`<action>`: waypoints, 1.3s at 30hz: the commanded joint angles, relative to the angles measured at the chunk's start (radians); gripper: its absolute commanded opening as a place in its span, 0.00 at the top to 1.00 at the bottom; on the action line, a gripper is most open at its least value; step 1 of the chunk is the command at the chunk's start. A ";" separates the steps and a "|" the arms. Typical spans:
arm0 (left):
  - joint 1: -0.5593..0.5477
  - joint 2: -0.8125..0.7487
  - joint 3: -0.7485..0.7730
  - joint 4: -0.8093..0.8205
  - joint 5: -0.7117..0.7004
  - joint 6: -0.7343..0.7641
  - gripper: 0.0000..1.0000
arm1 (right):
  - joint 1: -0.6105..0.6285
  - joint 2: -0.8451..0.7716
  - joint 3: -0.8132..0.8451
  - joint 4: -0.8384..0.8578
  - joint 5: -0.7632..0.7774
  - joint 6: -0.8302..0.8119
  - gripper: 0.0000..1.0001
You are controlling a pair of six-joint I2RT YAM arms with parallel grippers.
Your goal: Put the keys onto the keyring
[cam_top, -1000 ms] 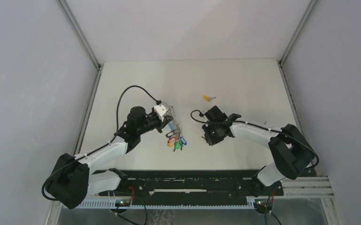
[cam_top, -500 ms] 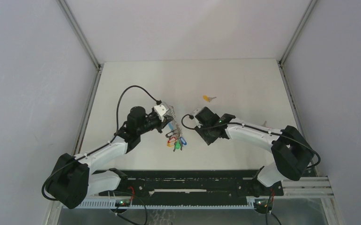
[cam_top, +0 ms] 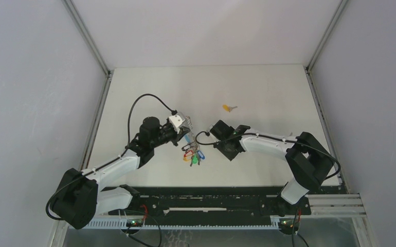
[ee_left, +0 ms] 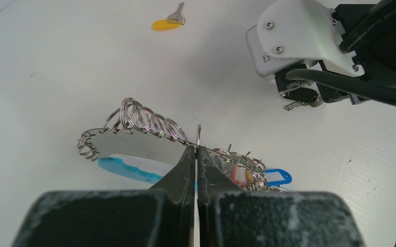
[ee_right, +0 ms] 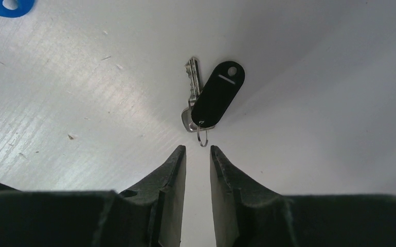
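With the left gripper (ee_left: 196, 150) clamped on a wire loop of the keyring (ee_left: 144, 120), the right gripper (ee_right: 198, 154) hovers narrowly parted and empty just short of the black-tagged key (ee_right: 217, 93) on the table (ee_right: 319, 128): ease forward, straddle what looks like its split ring, then pinch.

White bench (cam_top: 268, 87) was matte and lightly scuffed; small specks (ee_right: 70, 136) and fine parallel grain showed up close. Pale grey panels boxed it in: back panel (cam_top: 206, 31), left panel (cam_top: 31, 103), right panel (cam_top: 376, 103). Two aluminium posts (cam_top: 87, 37) ran up the rear corners. A black rail (cam_top: 206, 194) sat along the near edge. In the overhead view a white slotted duct (cam_top: 196, 222) lay just below it, with silver extrusion (cam_top: 337, 207) at its right end.
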 commanded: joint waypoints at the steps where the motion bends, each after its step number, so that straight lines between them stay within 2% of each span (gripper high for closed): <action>1: 0.004 -0.004 0.062 0.048 0.018 -0.004 1.00 | 0.011 0.017 0.048 0.005 0.029 -0.023 0.77; 13: 0.004 -0.004 0.062 0.048 0.021 -0.003 1.00 | 0.015 0.063 0.066 0.012 0.044 -0.031 0.85; 17: 0.005 -0.004 0.062 0.047 0.020 -0.003 1.00 | 0.014 0.066 0.067 0.019 0.050 -0.028 0.92; 19: 0.004 -0.006 0.062 0.047 0.020 -0.004 1.00 | 0.011 0.062 0.067 0.025 0.054 -0.028 0.99; 23: 0.004 -0.008 0.060 0.047 0.018 -0.003 1.00 | -0.002 0.008 0.047 0.069 0.042 -0.024 1.00; 32: 0.004 -0.009 0.061 0.047 0.018 -0.005 0.99 | -0.031 -0.242 -0.147 0.394 -0.003 -0.028 1.00; 39: 0.005 -0.016 0.059 0.047 0.017 -0.007 1.00 | -0.033 -0.365 -0.344 0.756 -0.002 -0.024 1.00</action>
